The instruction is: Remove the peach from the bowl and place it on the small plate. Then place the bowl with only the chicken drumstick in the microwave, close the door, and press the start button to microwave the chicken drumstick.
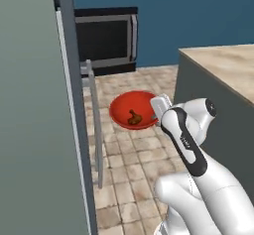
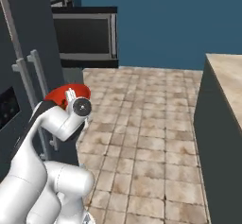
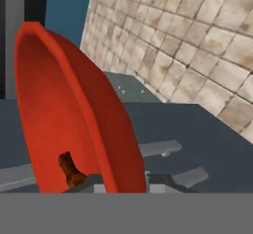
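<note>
The gripper (image 1: 158, 111) is clamped on the rim of the bowl (image 1: 130, 105), carrying it in the air with only the drumstick (image 1: 134, 117) inside. Next, I judge, comes carrying it ahead to the microwave (image 1: 104, 39), above and beyond the gripper.

1 bowl (image 1: 130, 107), 1 drumstick (image 1: 134, 118), 1 microwave (image 1: 105, 39).
</note>
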